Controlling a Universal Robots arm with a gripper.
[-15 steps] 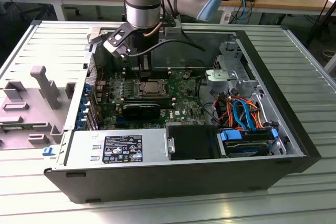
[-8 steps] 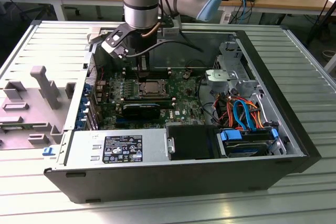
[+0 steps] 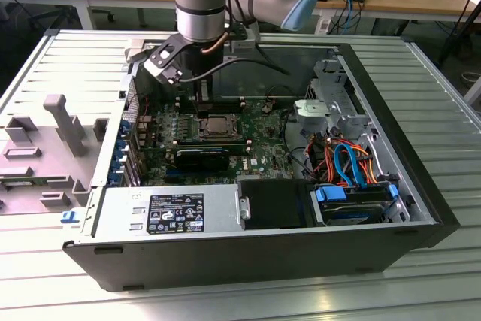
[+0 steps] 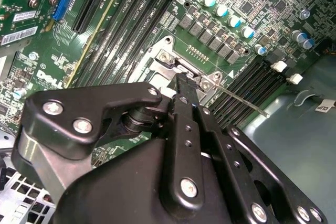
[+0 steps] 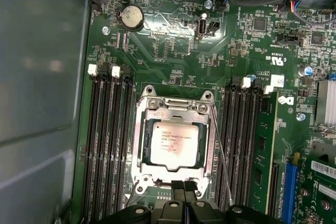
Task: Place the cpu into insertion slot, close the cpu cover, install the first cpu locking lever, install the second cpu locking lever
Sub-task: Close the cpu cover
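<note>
The cpu (image 5: pixel 173 142) lies flat in the insertion slot (image 5: pixel 137 145), its silver-grey top showing through the window of the cpu cover (image 5: pixel 176 109), which is down over it. In the exterior view the cpu (image 3: pixel 219 125) sits mid-board, with the arm (image 3: pixel 201 5) directly above the socket's far side. My gripper (image 5: pixel 184 184) is shut, its black fingertips together at one edge of the socket frame. In the second wrist view the gripper (image 4: pixel 181 80) rests at the frame's corner. A thin wire locking lever (image 5: pixel 220 156) runs along one side of the socket, and this lever (image 4: pixel 241 100) angles out over the memory slots.
Black memory slots (image 5: pixel 107 145) flank the socket on both sides. A long black block (image 3: pixel 203 159) sits beside the socket. The case also holds a power supply (image 3: pixel 169 212), a drive with a blue caddy (image 3: pixel 353 201) and loose cables (image 3: pixel 346 159). A grey plastic fixture (image 3: pixel 64 129) stands outside the case at the exterior view's left.
</note>
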